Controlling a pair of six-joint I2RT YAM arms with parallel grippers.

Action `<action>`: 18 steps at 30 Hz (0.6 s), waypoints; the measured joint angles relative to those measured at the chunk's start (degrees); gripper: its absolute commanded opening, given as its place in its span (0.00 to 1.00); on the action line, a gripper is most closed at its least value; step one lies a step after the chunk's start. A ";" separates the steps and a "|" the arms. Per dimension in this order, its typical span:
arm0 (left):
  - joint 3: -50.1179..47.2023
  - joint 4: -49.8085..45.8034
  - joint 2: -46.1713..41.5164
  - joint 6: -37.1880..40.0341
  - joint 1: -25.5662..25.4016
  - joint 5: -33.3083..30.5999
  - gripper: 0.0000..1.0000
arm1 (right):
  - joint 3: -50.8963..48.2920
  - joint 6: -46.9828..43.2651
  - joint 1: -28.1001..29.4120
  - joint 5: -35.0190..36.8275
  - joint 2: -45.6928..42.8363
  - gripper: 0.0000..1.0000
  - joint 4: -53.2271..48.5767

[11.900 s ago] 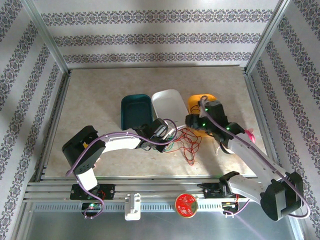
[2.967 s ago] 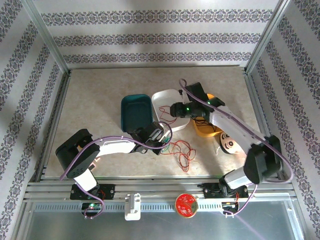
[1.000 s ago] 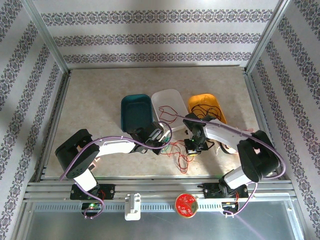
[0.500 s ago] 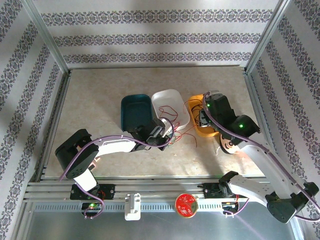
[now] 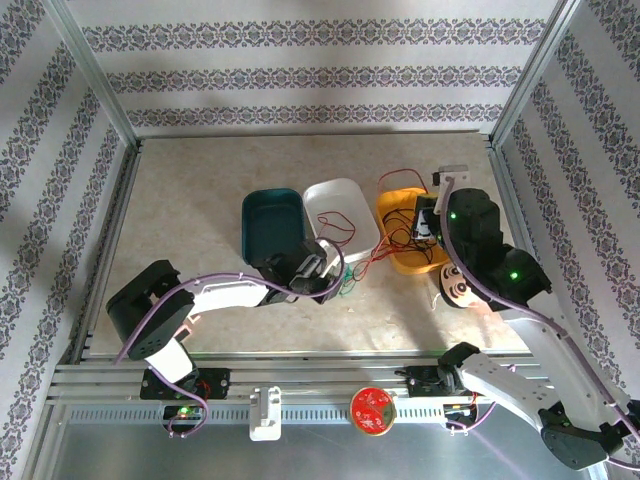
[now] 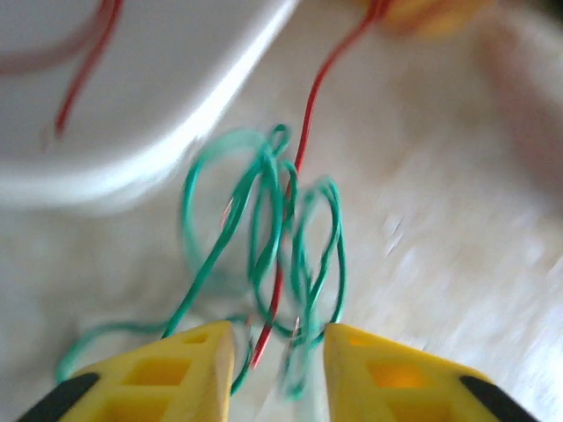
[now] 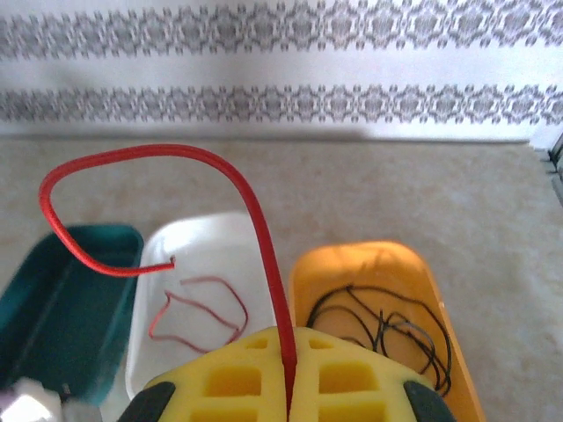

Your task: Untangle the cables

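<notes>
Beige speckled tabletop (image 5: 200,200) carried everything. Over its far right part hung the right gripper (image 5: 428,218), above the orange oval plastic tray (image 5: 392,208). Its yellow jaws were pressed together on the thin red cable (image 7: 141,150), which rose from between them in a tall arch and curled down to a free end.

The left gripper (image 5: 335,275) sat low on the table, just near of the white oval plastic tray (image 5: 345,195). Its yellow jaws stood apart.

Three trays lay side by side across the middle: the teal rectangular plastic tray (image 5: 271,222) on the left, the white one in the centre, the orange one on the right.

In the gap between the left fingertips lay loops of the thin green cable (image 6: 266,189), bunched on the table, with a red strand running through them toward the orange tray; whether either touched a finger could not be told. A red loop rested inside the white tray. The thin black cable (image 7: 387,330) lay coiled in the orange tray.
</notes>
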 measured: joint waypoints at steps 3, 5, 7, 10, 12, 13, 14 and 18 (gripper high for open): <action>-2.05 -3.17 0.09 -0.04 0.00 0.00 0.38 | -0.04 0.13 -0.13 -0.39 -0.98 0.00 2.08; -2.71 -4.00 0.09 -0.04 0.00 -0.02 0.36 | -0.04 0.11 -0.13 -0.42 -1.25 0.00 3.08; -3.08 -4.26 0.09 -0.07 0.00 -0.02 0.36 | -0.04 0.02 -0.13 -0.44 -1.36 0.00 4.39; -3.54 -4.20 0.09 -0.13 0.00 -0.07 0.35 | -0.04 -0.33 -0.24 -1.11 -1.79 0.00 6.86; -3.82 -4.09 0.09 -0.35 0.02 -0.22 0.33 | 0.15 -0.37 -0.24 -1.75 -2.19 0.00 9.09; -3.82 -3.98 0.09 -0.46 0.00 -0.26 0.33 | 0.48 -0.37 -0.24 -2.10 -2.23 0.00 10.16; -3.82 -3.98 0.09 -0.48 0.02 -0.31 0.32 | 0.92 -0.42 -0.26 -2.47 -2.21 0.00 11.19; -3.82 -3.93 0.24 -0.74 0.02 -0.92 0.24 | 3.87 -0.61 -1.01 -4.07 -1.44 0.00 15.78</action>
